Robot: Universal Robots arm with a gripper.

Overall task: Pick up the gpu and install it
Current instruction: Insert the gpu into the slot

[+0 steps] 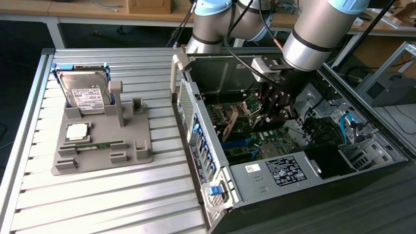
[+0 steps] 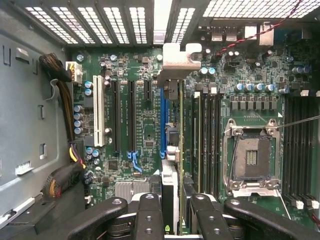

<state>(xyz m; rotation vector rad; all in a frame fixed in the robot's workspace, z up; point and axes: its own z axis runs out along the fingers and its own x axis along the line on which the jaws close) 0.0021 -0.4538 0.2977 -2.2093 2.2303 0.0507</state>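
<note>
While the case (image 1: 293, 170) lies open on the tabletop (image 1: 97, 195), the arm (image 1: 315, 34) reaches inside over the motherboard (image 2: 140, 125); the jaws pinch the gpu (image 2: 170, 165) edge-on above the blue slot (image 2: 163, 120). Install step in hand; seating likely calls for exact alignment, then a straight press

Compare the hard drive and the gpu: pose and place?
The hard drive stands leaning in the grey holder on the slatted table; the gpu is inside the PC case, edge-on above the motherboard. The hard drive is untouched; the gpu sits between the tool fingers.
</note>
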